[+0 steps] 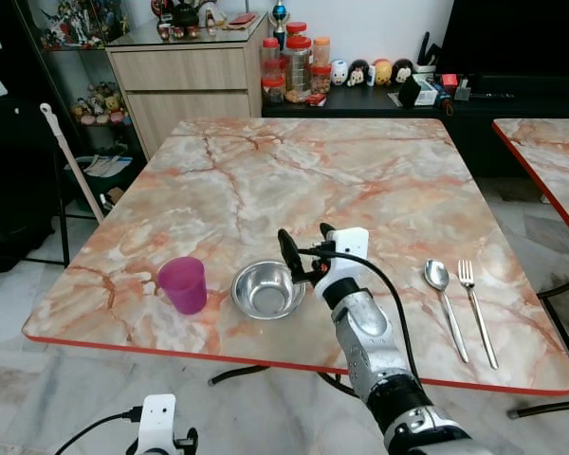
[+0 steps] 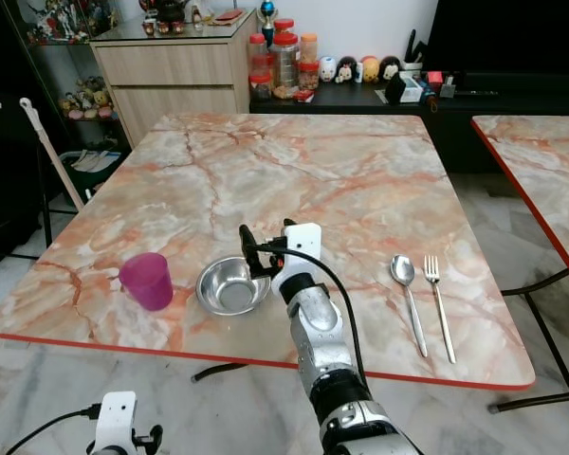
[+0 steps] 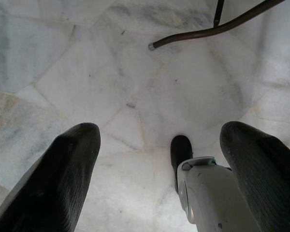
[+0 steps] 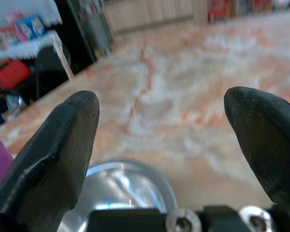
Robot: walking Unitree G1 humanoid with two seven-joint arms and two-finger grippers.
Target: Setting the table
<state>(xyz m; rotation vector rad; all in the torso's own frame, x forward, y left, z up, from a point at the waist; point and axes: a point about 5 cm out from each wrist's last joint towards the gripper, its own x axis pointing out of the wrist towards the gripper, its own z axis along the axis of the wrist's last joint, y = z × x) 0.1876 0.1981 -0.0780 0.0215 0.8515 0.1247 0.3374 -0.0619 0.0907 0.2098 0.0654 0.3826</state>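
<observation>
We see a large marble-patterned table [image 1: 360,171] with a red edge, and the place setting laid along its near side. From our left to our right sit a purple plastic cup [image 1: 183,283], a small steel bowl [image 1: 266,289], then, well apart from the bowl, a spoon [image 1: 443,299] and a fork [image 1: 476,305] lying side by side with handles toward us.

Our right arm reaches over the near edge. The right gripper [image 1: 305,248] hovers just above the bowl's far right rim, its two black fingers spread wide and holding nothing. In the right wrist view the bowl lies directly below and between the fingers.

Our left arm hangs idle below the table; the left gripper [image 3: 159,174] is also spread wide and empty, pointing at the pale tiled floor [image 3: 87,72].

What could go wrong, as we judge it: the bowl is light and smooth, so a finger dropping onto its rim could tip it or skid it into the cup, which stands just beside it and would topple easily. The bowl also sits near the table's front edge, so a shove toward us could push it off. The cable looping off the wrist could snag the bowl's rim.
</observation>
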